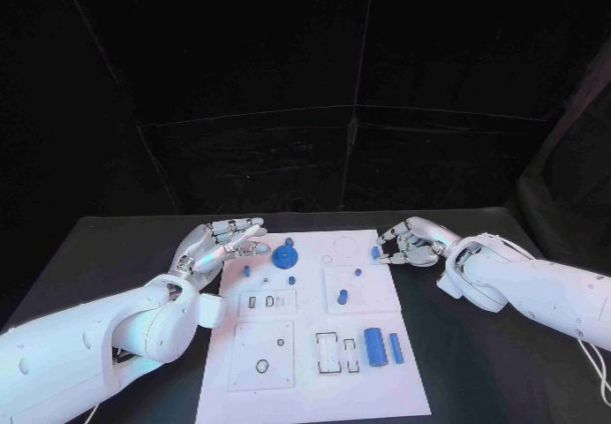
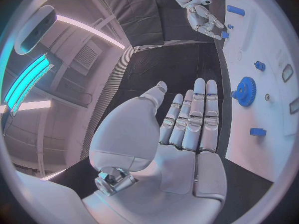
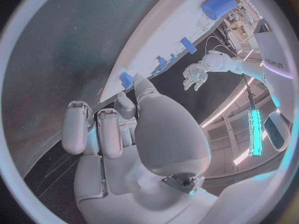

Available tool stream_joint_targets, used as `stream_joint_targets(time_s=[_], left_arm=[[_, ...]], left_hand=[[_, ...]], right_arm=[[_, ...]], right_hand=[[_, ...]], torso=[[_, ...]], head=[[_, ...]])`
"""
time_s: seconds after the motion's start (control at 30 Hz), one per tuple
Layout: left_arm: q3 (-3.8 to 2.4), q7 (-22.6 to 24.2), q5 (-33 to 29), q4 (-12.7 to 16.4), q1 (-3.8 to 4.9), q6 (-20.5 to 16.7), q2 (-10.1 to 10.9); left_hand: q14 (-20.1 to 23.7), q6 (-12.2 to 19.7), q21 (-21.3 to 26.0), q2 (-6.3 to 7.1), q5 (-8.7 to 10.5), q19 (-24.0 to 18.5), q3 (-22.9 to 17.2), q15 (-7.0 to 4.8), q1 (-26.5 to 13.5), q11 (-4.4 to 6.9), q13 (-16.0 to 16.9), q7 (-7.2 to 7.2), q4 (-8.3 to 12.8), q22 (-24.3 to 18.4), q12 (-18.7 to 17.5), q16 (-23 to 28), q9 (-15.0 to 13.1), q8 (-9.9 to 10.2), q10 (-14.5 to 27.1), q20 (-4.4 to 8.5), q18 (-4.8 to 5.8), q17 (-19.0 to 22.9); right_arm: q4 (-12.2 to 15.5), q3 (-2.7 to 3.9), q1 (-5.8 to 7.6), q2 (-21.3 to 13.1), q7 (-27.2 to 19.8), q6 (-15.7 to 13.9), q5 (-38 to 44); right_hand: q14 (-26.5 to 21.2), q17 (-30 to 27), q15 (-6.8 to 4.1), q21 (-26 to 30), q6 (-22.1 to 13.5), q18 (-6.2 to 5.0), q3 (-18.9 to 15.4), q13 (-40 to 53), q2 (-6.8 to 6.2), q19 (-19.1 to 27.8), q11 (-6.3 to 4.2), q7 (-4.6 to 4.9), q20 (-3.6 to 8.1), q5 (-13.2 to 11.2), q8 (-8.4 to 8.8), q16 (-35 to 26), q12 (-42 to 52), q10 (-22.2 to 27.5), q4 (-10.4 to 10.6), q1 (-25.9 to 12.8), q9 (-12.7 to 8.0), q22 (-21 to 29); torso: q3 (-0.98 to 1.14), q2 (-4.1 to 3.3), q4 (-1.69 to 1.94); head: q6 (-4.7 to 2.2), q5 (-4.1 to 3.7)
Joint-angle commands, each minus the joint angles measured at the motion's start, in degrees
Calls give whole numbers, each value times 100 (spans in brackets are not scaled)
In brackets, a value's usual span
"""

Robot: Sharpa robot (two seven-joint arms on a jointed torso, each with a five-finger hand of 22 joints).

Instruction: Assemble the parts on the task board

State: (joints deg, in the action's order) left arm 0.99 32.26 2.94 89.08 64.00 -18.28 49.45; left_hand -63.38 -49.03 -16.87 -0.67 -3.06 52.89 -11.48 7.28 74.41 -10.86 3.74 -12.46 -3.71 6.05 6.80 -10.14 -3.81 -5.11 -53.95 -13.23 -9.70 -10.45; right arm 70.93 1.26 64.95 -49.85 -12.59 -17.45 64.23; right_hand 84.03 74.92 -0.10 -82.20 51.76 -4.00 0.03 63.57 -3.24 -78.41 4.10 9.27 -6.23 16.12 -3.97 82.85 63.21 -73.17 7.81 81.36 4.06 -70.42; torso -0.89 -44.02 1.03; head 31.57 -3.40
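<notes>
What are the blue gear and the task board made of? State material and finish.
Blue gear: probably moulded or printed plastic, matte, with uniform colour and no metallic glint. Task board: likely plastic or painted sheet, smooth white; the look alone leaves it open.

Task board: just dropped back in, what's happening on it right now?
The right hand is at the far right edge of the task board, closing in on a small blue part. The left hand hovers open at the board's far left edge, holding nothing. A blue gear sits near it, and a blue cylinder with a thinner blue piece lies at the near end.
</notes>
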Motion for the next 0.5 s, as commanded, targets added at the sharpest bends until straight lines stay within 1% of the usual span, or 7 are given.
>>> stream_joint_targets(time_s=[0.03, 0.1, 0.23, 0.5], left_arm=[[-5, 18, 18, 1, 4, 82, -7], [-5, 17, 18, -1, 3, 84, -8], [-5, 16, 18, -4, 2, 83, -6], [-5, 13, 18, -7, 1, 84, -6]], left_hand=[[14, -7, 16, -36, -1, 8, -3, 19, 3, 11, -1, -131, 38, -8, -21, 28, -1, 17, 13, -42, -77, -5], [14, -7, 16, -36, -1, 8, -3, 19, 3, 11, -1, -131, 38, -8, -21, 28, -1, 17, 13, -42, -77, -5], [14, -7, 16, -36, -1, 8, -3, 19, 3, 11, -1, -131, 38, -8, -21, 28, -1, 17, 13, -42, -77, -5], [14, -7, 16, -36, -1, 8, -3, 19, 3, 11, -1, -131, 38, -8, -21, 28, -1, 17, 13, -42, -77, -5]], right_arm=[[-48, 2, -13, 52, -33, 39, -6], [-106, 2, -38, 109, -24, 20, 22], [-159, 3, -61, 160, -31, 18, 37], [-202, 3, -86, 231, -34, 12, 47]], right_hand=[[305, 85, -10, 37, -28, -11, 3, 16, 45, 31, 6, 10, 13, -66, 2, 6, -5, 6, -35, 70, 3, 1], [307, 93, -15, 36, 6, -11, 58, 20, 145, 29, 1, 6, 16, -287, -16, 8, -3, -1, -95, 174, 11, -2], [308, 97, -20, 36, 55, -11, 124, 29, 206, 27, -7, 2, 20, -353, -34, 7, 1, -4, -173, 284, 18, -4], [311, 108, -24, 29, 119, -7, 182, 53, 260, 17, -11, 0, 25, -393, -52, 10, 24, -23, -228, 341, 24, -21]], torso=[[-3, 0, 6], [-4, 2, 6], [-1, 4, 2], [0, 4, 0]], head=[[9, 11], [16, 16], [16, 21], [27, 24]])
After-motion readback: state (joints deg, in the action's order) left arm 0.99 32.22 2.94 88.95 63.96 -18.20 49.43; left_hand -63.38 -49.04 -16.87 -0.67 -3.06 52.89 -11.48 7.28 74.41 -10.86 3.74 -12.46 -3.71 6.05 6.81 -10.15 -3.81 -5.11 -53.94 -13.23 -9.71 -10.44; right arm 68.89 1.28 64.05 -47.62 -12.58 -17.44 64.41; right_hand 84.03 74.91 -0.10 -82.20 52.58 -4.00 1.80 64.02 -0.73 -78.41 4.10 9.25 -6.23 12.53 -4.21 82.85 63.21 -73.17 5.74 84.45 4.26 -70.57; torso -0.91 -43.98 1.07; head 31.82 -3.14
